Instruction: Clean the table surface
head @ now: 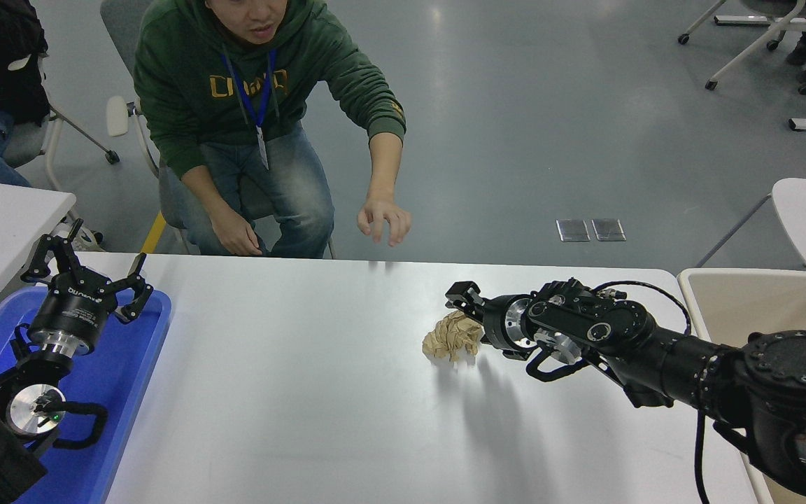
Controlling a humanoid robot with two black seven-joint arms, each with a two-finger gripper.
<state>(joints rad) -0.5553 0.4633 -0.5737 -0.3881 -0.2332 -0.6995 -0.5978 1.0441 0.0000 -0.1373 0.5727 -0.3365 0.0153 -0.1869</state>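
While the left end effector (88, 276) hangs splayed over the blue tray (130, 364), the right end effector (464, 318) grips crumpled paper (450, 337).

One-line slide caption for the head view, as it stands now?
Right gripper closes on crumpled tan paper on the white table surface; left gripper parked over a blue tray.
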